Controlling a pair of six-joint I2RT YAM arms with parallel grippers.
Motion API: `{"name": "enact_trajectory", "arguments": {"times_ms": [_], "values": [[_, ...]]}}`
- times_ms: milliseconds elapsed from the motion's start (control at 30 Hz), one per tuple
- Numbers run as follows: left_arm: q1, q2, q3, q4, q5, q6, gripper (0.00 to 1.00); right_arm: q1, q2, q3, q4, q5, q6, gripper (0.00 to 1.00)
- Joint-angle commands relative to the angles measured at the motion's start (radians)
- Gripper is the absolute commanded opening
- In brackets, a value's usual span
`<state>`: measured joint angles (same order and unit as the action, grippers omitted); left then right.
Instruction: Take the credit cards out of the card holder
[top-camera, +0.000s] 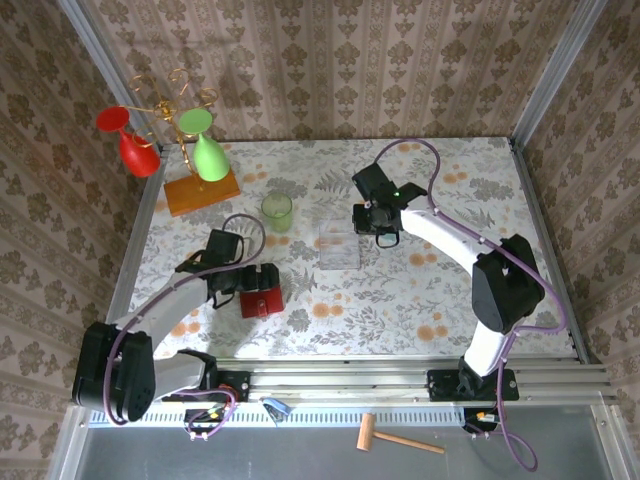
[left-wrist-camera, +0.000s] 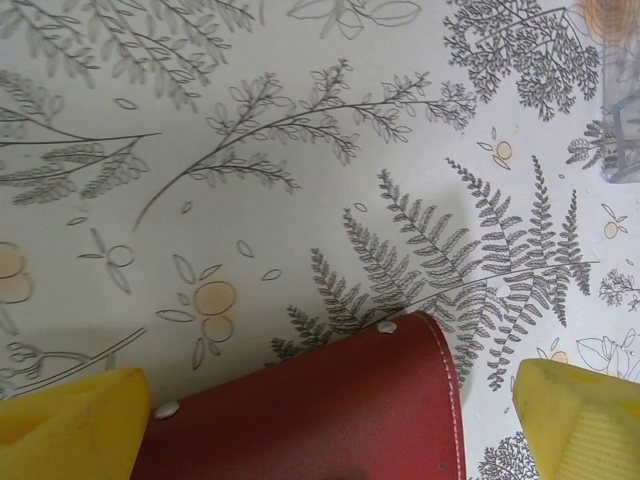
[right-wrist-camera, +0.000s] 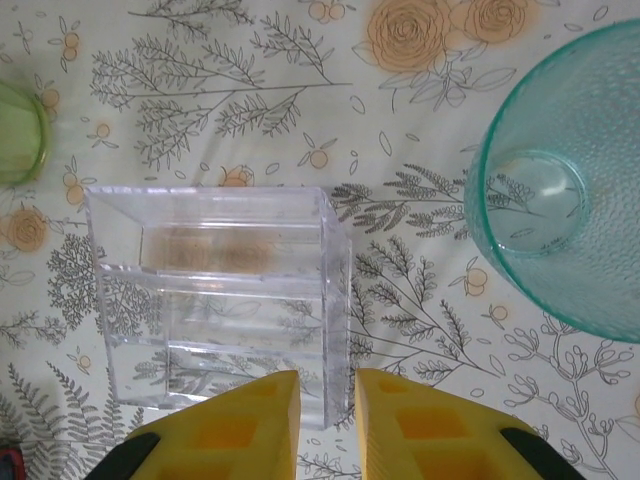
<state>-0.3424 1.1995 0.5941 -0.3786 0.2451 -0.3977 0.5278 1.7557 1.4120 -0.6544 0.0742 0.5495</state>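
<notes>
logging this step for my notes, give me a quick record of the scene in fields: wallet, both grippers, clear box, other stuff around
wallet: red wallet flat on the table, red outer side up
left arm: left gripper open, a finger either side of the wallet, not closed on it
right arm: right gripper fingers nearly together at the near edge of the clear box; grip unclear
near the box: green cup, teal cup
back left: red goblet and green goblet on a stand

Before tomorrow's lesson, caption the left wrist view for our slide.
Open yellow jaws flank the red wallet on the fern-printed table.
</notes>
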Motion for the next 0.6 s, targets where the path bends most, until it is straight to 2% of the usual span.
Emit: {"name": "enact_trajectory", "arguments": {"times_ms": [0,233,400,567], "values": [[-0.019,0.02,-0.01,0.048,0.029,0.0,0.95,-0.005,-0.044,-0.025,0.016,-0.015,-0.001,0.21],[-0.064,0.053,0.003,0.042,0.045,-0.005,0.95,-0.004,-0.063,-0.056,0.03,-0.021,0.0,0.22],[-0.107,0.06,0.008,-0.023,0.011,-0.03,0.95,-0.005,-0.077,-0.079,0.042,-0.038,0.003,0.22],[-0.21,0.034,0.02,-0.115,-0.05,-0.062,0.95,-0.005,-0.087,-0.099,0.054,-0.055,0.006,0.23]]}}
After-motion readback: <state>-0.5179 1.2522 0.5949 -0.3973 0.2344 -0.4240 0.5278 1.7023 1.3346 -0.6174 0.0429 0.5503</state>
